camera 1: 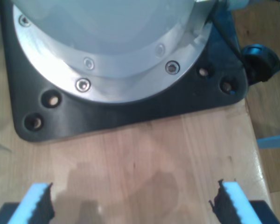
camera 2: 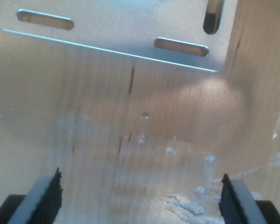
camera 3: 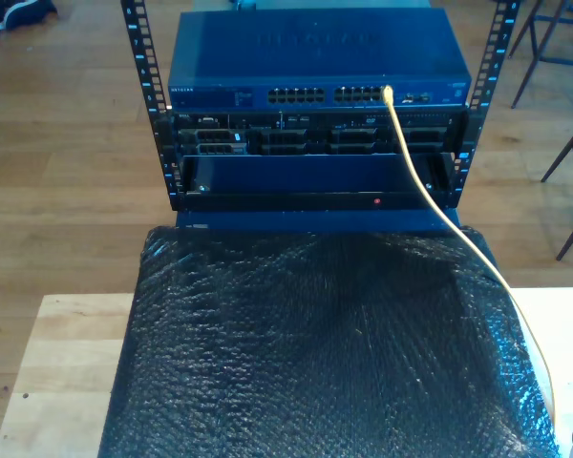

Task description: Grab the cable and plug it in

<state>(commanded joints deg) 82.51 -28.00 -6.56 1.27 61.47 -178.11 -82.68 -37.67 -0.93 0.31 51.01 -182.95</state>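
The cable [camera 3: 430, 191] runs from a port in the switch [camera 3: 310, 57] across the black wrap [camera 3: 315, 363] toward the counter's [camera 3: 57, 353] edge at the exterior view's right. It appears already plugged in. Both the first gripper [camera 1: 130, 203] and second gripper [camera 2: 140, 198] hover over bare counter, jaws spread and empty; any next move means reaching the cable.

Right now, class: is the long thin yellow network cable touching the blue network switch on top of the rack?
Touching. The exterior view shows the yellow network cable with its end seated in a port on the blue network switch, toward that view's right, no gap visible.
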